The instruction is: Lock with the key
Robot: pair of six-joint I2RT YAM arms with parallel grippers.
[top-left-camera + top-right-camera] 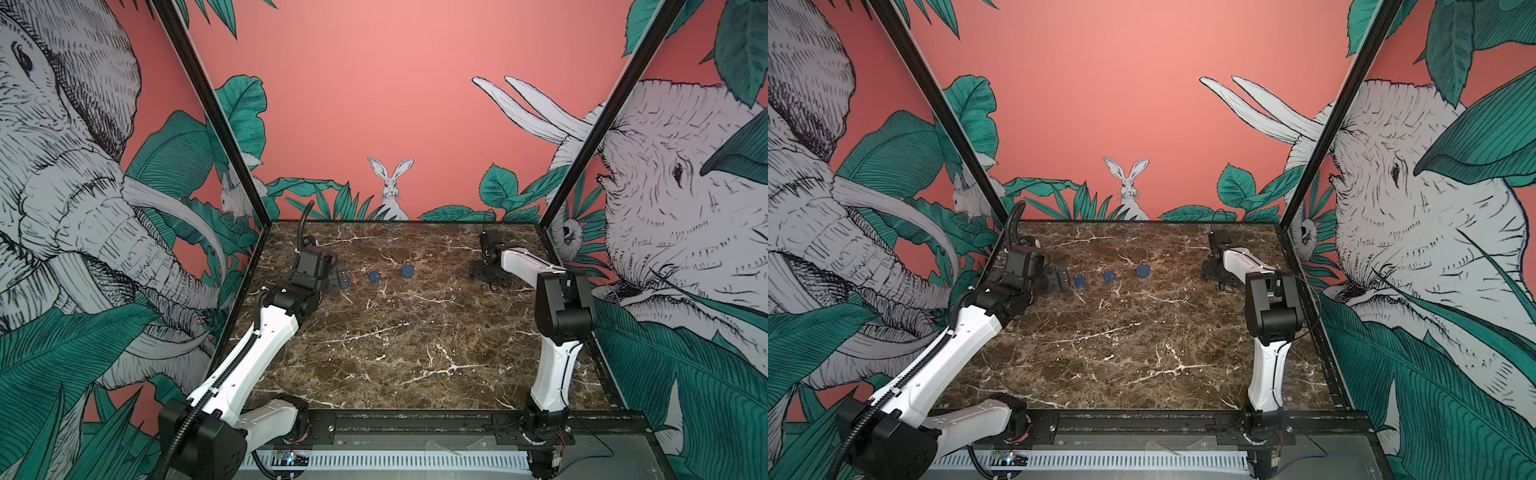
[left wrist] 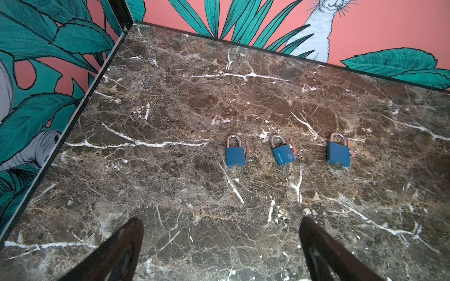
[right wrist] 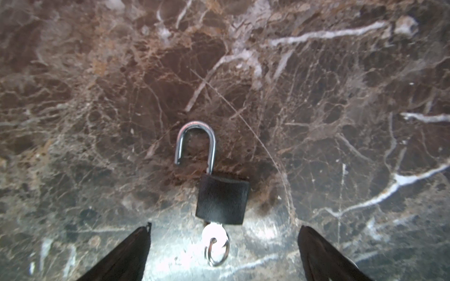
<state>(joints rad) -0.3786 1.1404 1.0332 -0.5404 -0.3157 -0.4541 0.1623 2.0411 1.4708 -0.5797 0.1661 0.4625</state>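
Currently: right arm (image 1: 561, 299) bent at elbow, reaching far right of table (image 1: 415, 353). Right claw (image 3: 225, 226) pointed down, spread, over padlock (image 3: 222, 199) (shackle open, key (image 3: 215, 237) inserted, between fingertips (image 3: 143, 233)). Left claw (image 2: 221, 218) spread, facing three blue locks (image 2: 283, 153). Padlock hidden under right claw in both top views.

**Inspector:** Supporting surface?

**Clerk:** Brown marble table (image 1: 395, 353), white-veined.

**Inspector:** Items lying on it?

**Clerk:** Toward the far edge, a row of three lying flat: left blue padlock (image 1: 1080, 281), middle blue padlock (image 1: 1109, 276), right blue padlock (image 1: 1143, 270). Each has a small key (image 2: 249, 152) just beside it. Separately, a black padlock (image 3: 222, 199) lies flat with its shackle (image 3: 194, 146) swung open and an inserted key (image 3: 214, 237).
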